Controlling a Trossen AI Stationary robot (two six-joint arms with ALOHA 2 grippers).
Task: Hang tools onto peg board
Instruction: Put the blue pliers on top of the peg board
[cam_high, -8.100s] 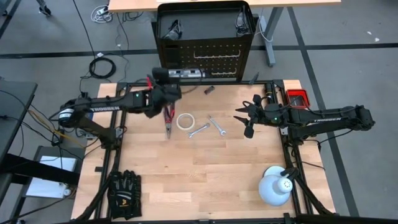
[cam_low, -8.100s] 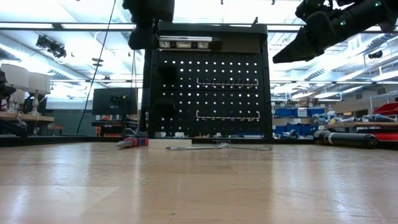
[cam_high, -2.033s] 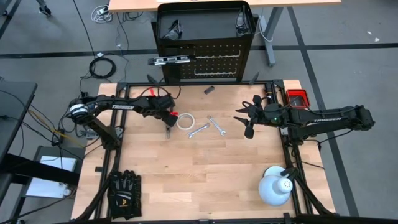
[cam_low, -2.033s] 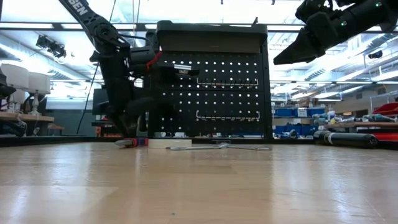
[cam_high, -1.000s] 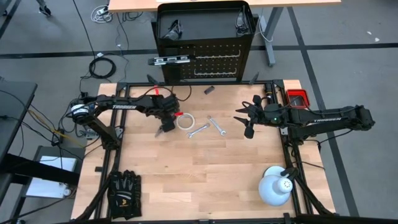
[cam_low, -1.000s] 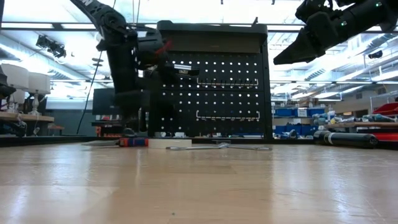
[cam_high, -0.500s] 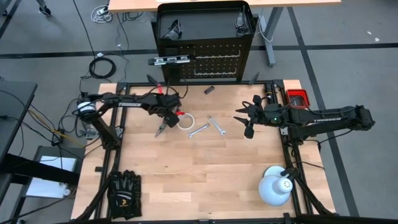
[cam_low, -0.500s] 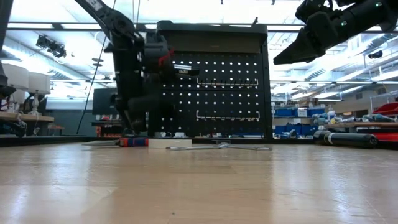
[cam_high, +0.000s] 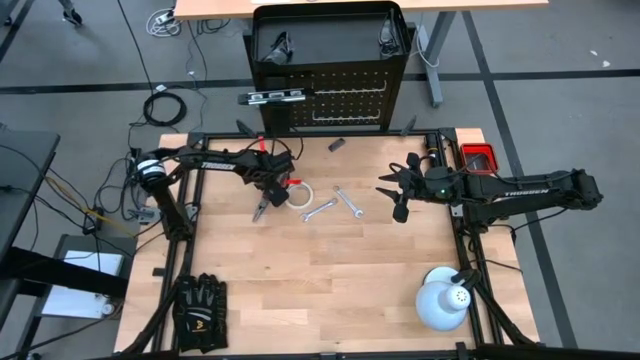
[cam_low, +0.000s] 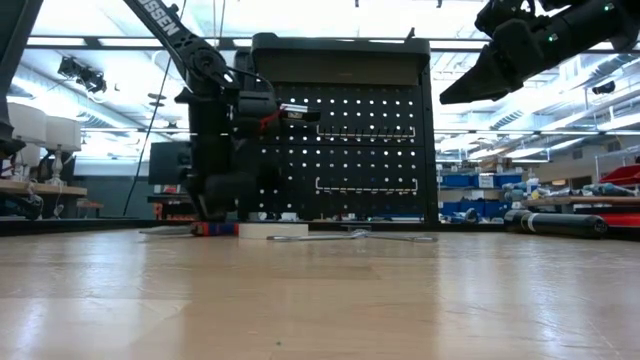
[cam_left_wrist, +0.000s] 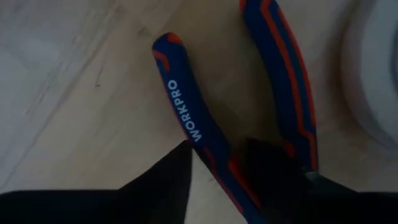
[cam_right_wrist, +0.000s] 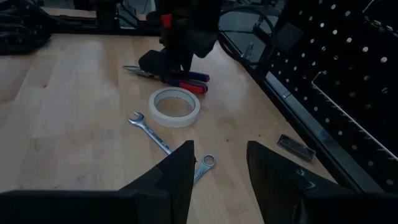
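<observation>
Currently, left pincer (cam_left_wrist: 214, 171) is straddling one pliers (cam_left_wrist: 186, 115) handle, fingers apart; right pincer (cam_right_wrist: 221, 168) is hovering open.

The counter (cam_high: 330, 270) is pale planked wood with a smooth, faintly glossy finish. Beside the matt white tape roll (cam_right_wrist: 176, 106) lie pliers (cam_left_wrist: 249, 124) with rubbery blue-and-red grips, and two bright bare-metal wrenches (cam_right_wrist: 151, 130). Behind the tape roll stands the peg board (cam_low: 345, 150), black painted metal with a dull sheen.
</observation>
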